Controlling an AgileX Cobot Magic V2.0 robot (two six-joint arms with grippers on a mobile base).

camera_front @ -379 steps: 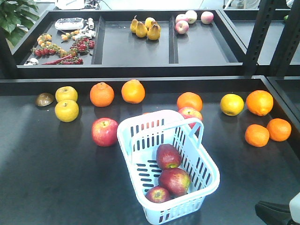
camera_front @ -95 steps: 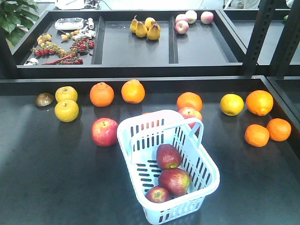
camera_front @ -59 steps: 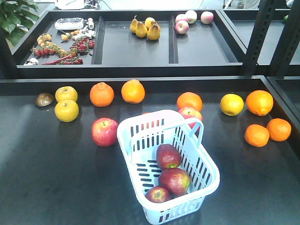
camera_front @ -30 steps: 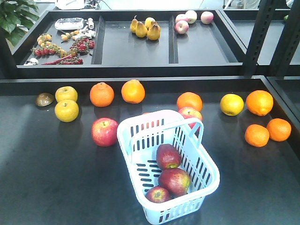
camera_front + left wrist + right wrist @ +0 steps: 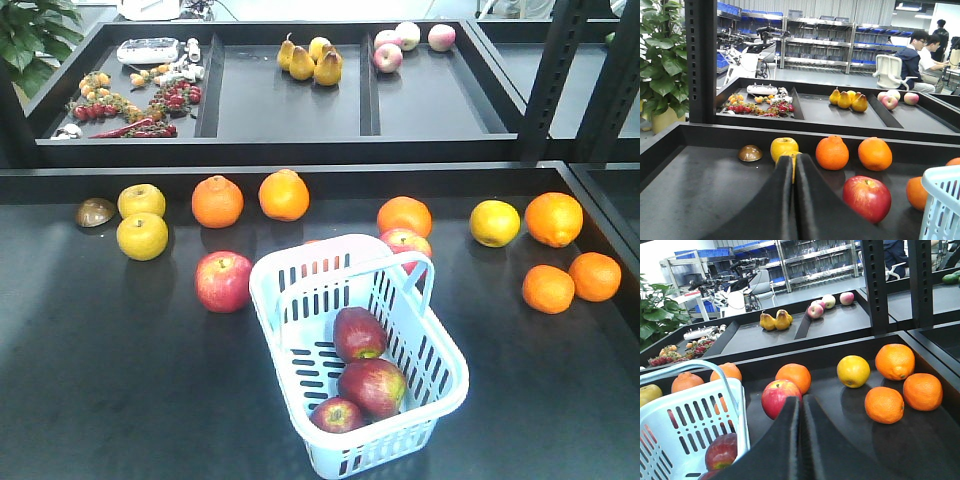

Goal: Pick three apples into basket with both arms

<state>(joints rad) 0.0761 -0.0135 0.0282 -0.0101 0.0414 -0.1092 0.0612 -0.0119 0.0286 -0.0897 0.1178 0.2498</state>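
Observation:
The light blue basket (image 5: 268, 292) stands at the front middle of the black table, with three red apples in it (image 5: 359, 333) (image 5: 373, 387) (image 5: 338, 414). Neither arm shows in the front view. My left gripper (image 5: 792, 157) is shut on nothing and hangs over the table's left part, with a loose red apple (image 5: 867, 198) to its right and the basket's corner (image 5: 942, 200) beyond. My right gripper (image 5: 801, 400) is also shut and empty. The basket (image 5: 690, 425) is to its left and another red apple (image 5: 780, 395) sits just past its fingertips.
Two red apples (image 5: 223, 281) (image 5: 405, 241) lie outside the basket. Oranges (image 5: 217, 201) (image 5: 284, 195) (image 5: 548, 288) and yellow fruit (image 5: 142, 236) (image 5: 495, 222) ring the table, and a brown half shell (image 5: 96, 211) lies at the left. Behind a raised ledge are trays of pears (image 5: 312, 62) and peaches (image 5: 407, 40).
The dark arm part at the bottom right corner of the oldest front frame has left the view. The fruit and the basket have not moved.

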